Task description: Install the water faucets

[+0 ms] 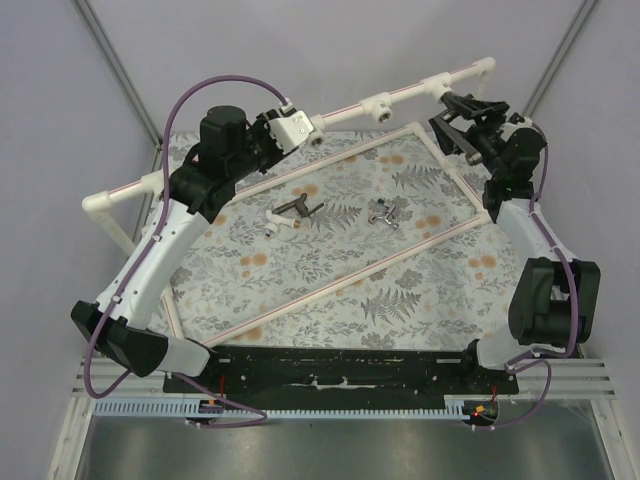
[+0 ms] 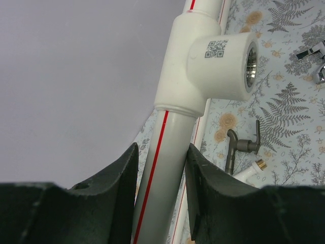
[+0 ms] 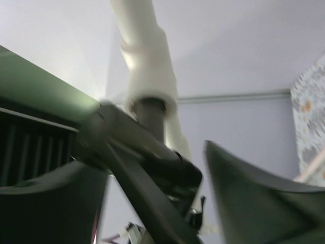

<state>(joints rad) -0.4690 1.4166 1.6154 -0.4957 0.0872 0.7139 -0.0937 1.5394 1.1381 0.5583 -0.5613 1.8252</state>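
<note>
The white pipe frame (image 1: 400,95) hangs above the table's far side. My left gripper (image 1: 290,128) is shut on its white red-striped tube (image 2: 162,147), just below a T socket (image 2: 223,56). A dark L-shaped faucet (image 3: 152,147) with a long tube spout sits in a white socket (image 3: 150,76) of the frame. My right gripper (image 3: 152,157) is open around it, blurred, with a gap on its right side. The short dark faucet with a white end (image 1: 295,212) and the silver cross-handled faucet (image 1: 385,215) lie on the mat; both also show in the left wrist view (image 2: 244,146), (image 2: 312,56).
A fern-patterned mat (image 1: 330,280) covers the table inside a white strip border (image 1: 400,262). Grey walls and a metal corner post (image 1: 120,60) close in the far side. Purple cables (image 1: 190,95) loop from both arms.
</note>
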